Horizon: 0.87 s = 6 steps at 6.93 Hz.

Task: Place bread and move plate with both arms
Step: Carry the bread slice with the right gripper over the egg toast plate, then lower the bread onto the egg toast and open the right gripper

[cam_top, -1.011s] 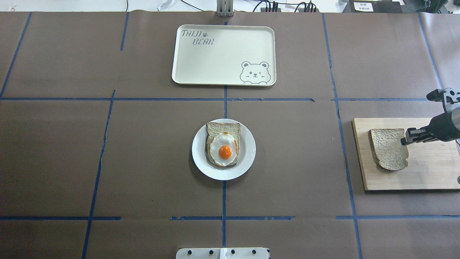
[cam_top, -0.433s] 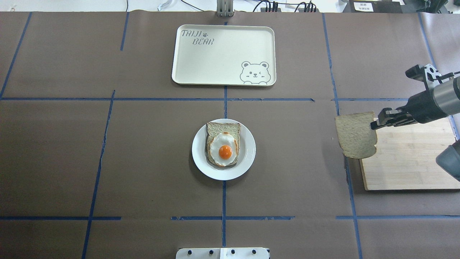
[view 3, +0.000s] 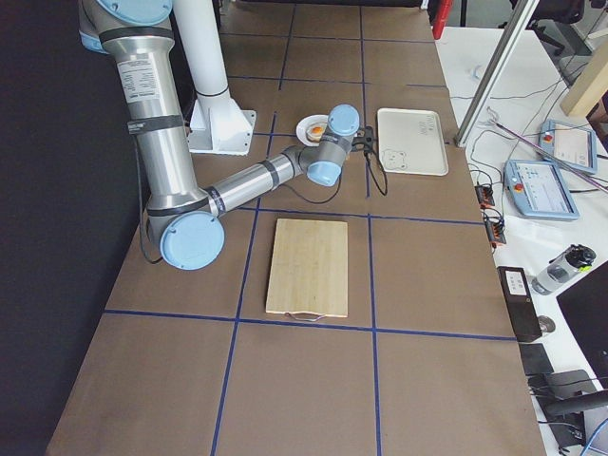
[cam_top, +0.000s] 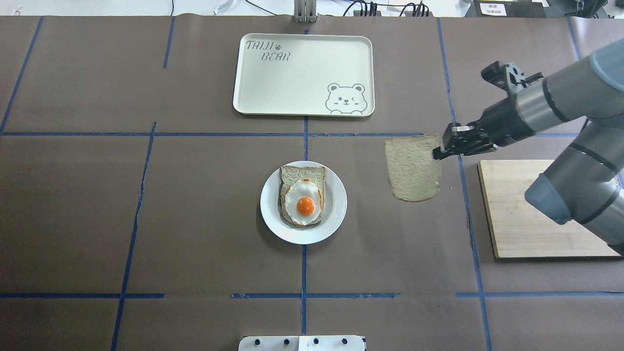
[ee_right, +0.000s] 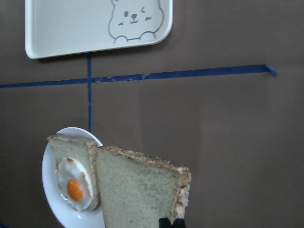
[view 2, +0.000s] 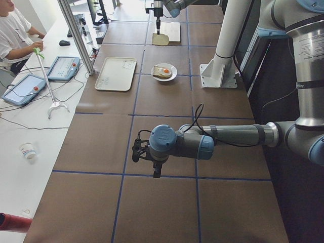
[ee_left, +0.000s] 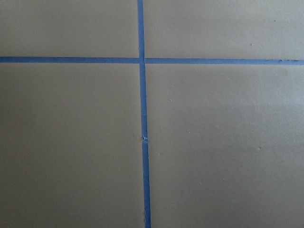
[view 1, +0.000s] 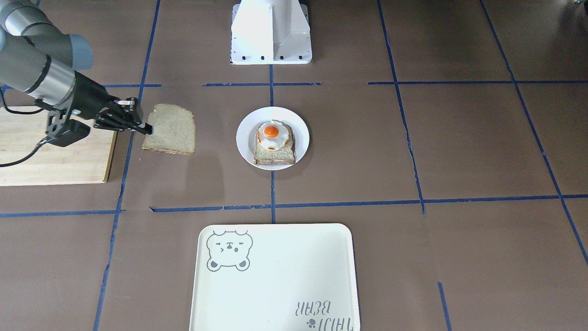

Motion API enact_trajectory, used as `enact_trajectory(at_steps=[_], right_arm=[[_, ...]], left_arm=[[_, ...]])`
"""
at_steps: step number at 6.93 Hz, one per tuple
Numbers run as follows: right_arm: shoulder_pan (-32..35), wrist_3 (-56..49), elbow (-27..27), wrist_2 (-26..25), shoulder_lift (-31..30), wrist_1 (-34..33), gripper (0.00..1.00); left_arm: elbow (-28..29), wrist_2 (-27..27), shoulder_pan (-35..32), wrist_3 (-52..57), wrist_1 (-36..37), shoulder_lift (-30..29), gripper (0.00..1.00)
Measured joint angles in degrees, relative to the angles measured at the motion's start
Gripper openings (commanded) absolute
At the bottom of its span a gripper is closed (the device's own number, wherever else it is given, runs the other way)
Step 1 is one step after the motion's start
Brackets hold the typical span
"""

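My right gripper (cam_top: 437,152) is shut on the edge of the plain bread slice (cam_top: 413,168) and holds it in the air, level, between the wooden board and the plate. It also shows in the front view (view 1: 147,129) with the bread (view 1: 170,129). The small white plate (cam_top: 337,210) sits at the table's middle and carries the slice with a fried egg (cam_top: 303,199). In the right wrist view the bread (ee_right: 137,190) hangs just right of the plate (ee_right: 51,187). My left gripper (view 2: 146,161) shows only in the exterior left view, over bare table; I cannot tell whether it is open.
The wooden cutting board (cam_top: 536,224) lies at the right edge with nothing on it. The cream bear tray (cam_top: 302,73) lies beyond the plate. The white pedestal base (view 1: 271,32) stands on the robot's side. Blue tape lines cross the brown table.
My right gripper has lifted the bread off the cutting board and carried it left and a little farther away, towards the plate. The plate and tray have not moved.
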Motion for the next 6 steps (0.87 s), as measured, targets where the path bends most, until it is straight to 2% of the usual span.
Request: enact_trajectory(at_steps=[1, 3, 6], right_arm=[[-3.75, 2.12, -2.20, -2.54, 5.06, -0.04, 0.00], [-10.38, 5.58, -7.56, -11.19, 13.08, 0.24, 0.00], [-15.86, 7.73, -10.84, -18.14, 17.27, 0.88, 0.00]], left_arm=[[-0.01, 0.00, 0.00, 0.00, -0.02, -0.02, 1.00], [-0.05, -0.01, 0.00, 0.00, -0.02, -0.03, 1.00], [-0.15, -0.01, 0.00, 0.00, -0.06, -0.04, 1.00]])
